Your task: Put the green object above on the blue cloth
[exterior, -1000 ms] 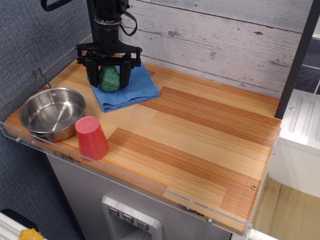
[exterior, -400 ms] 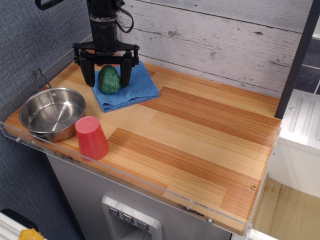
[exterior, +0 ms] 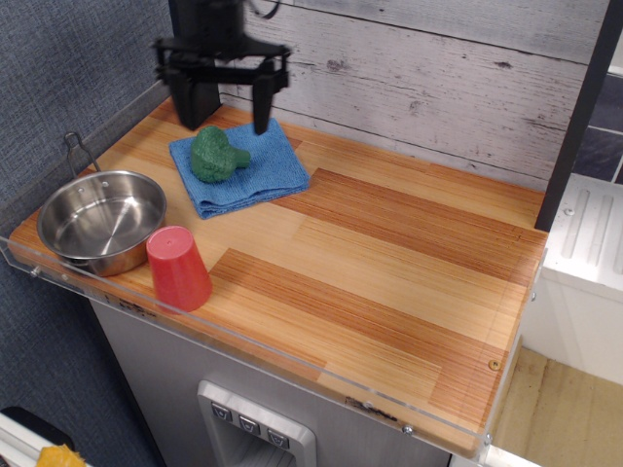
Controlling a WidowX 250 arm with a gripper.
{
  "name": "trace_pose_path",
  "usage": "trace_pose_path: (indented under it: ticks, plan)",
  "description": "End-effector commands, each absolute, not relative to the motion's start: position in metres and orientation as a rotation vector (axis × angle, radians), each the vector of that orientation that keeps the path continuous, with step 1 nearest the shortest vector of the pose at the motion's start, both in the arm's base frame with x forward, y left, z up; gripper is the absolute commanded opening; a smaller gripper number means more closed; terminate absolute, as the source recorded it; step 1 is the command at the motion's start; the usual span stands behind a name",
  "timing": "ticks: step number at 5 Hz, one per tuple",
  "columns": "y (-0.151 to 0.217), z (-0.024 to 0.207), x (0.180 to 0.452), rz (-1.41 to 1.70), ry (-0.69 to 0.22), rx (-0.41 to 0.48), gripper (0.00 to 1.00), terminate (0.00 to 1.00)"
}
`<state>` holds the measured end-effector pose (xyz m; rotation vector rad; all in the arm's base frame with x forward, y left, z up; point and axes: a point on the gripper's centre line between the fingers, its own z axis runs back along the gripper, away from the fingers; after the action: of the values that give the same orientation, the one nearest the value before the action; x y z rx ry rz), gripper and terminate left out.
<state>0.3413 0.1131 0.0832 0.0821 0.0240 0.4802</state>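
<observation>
The green toy broccoli lies on its side on the blue cloth at the back left of the wooden counter. My black gripper hangs above and just behind it, fingers spread wide and empty, clear of the broccoli. Its left finger and right finger stand apart over the cloth's far edge.
A steel bowl with a wire handle sits at the left front. A red cup stands upside down beside it. A clear plastic rim lines the counter's front edge. A plank wall stands behind.
The gripper opened off the broccoli and rose straight up. The broccoli stayed on the cloth and tipped onto its side.
</observation>
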Motion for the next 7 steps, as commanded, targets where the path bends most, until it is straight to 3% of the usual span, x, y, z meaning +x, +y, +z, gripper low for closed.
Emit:
trace_pose_path:
  ticks: [1, 2, 5, 7]
  plan:
    - [0.046, 0.119, 0.341, 0.296, -0.079, 0.121, 1.00, 0.00]
    - [0.016, 0.116, 0.333, 0.214, -0.067, 0.125, 1.00, 0.00]
    - [-0.028, 0.127, 0.266, 0.127, -0.071, 0.093, 1.00, 0.00]
    - [-0.033, 0.131, 0.226, 0.118, -0.121, 0.057, 1.00, 0.00]
